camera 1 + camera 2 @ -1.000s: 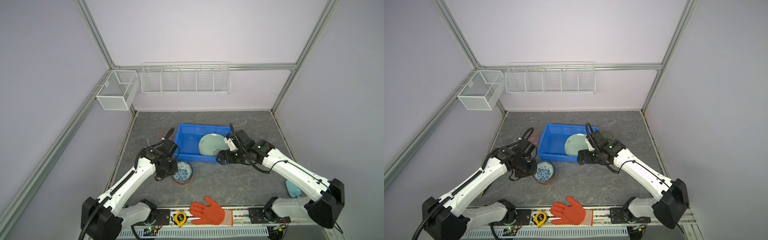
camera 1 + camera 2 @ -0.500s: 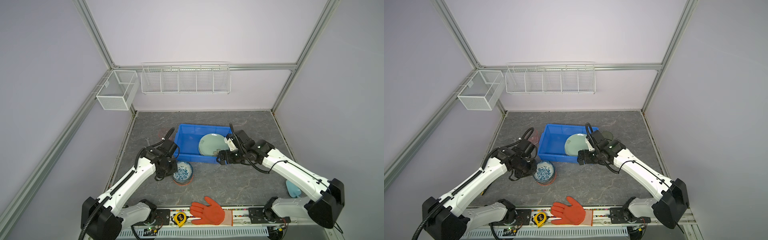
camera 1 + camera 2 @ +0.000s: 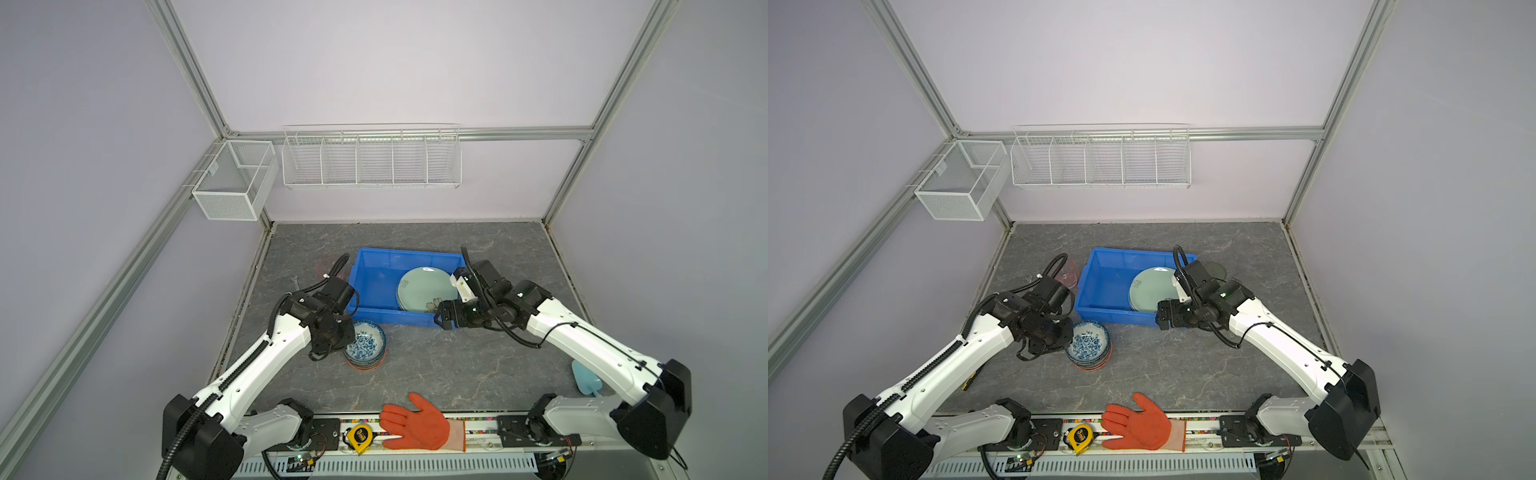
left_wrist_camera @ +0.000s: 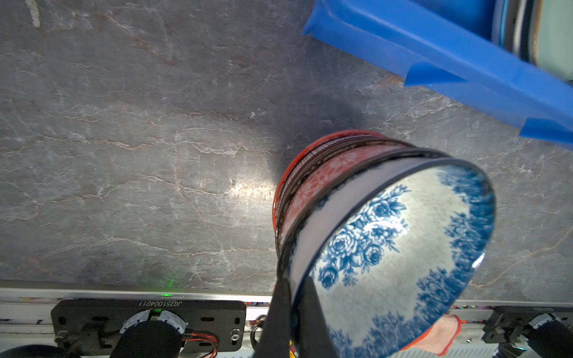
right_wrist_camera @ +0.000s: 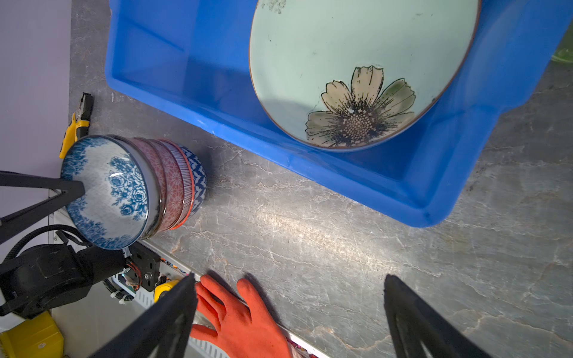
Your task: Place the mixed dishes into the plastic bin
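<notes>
The blue plastic bin (image 3: 376,286) (image 3: 1104,286) stands mid-table, with a mint green flower plate (image 3: 424,286) (image 5: 356,62) leaning in its right half. In front of the bin's left corner stands a stack of several nested bowls (image 3: 365,347) (image 3: 1088,345) (image 5: 173,186), with a blue floral bowl (image 4: 403,254) on top. My left gripper (image 4: 290,279) (image 3: 348,338) is shut on that top bowl's rim, one finger inside and one outside. Over the table by the bin's front right corner, my right gripper (image 5: 290,279) (image 3: 439,321) stands open and holds nothing.
A pink cup (image 3: 1069,270) stands left of the bin and a green cup (image 3: 1217,270) right of it. An orange glove (image 3: 419,424) and a yellow tape measure (image 3: 359,434) lie on the front rail. Yellow-handled pliers (image 5: 76,124) lie by the left wall. White wire baskets (image 3: 370,158) hang behind.
My left gripper's jaws have closed the last bit onto the blue floral bowl's rim. Neither arm has visibly moved, and the right gripper stays open.
</notes>
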You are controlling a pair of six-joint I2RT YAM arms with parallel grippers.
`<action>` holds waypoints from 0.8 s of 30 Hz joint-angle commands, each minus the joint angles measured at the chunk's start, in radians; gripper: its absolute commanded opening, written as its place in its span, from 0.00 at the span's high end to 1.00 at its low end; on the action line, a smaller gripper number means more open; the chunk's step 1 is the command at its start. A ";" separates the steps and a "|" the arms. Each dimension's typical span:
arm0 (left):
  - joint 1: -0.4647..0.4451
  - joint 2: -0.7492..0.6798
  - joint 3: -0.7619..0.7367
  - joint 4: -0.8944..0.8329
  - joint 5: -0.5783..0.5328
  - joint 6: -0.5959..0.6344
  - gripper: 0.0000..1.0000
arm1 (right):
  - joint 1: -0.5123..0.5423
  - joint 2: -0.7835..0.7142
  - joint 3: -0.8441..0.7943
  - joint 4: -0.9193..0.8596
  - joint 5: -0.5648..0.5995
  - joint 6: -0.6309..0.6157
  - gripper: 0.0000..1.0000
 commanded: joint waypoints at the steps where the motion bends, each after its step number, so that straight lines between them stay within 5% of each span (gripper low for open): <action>1: 0.004 -0.028 0.045 -0.004 0.018 -0.011 1.00 | -0.007 -0.022 -0.017 0.005 -0.010 -0.010 0.05; 24: -0.005 -0.048 0.142 0.022 0.064 -0.062 1.00 | 0.076 0.056 0.107 -0.008 -0.061 -0.032 0.02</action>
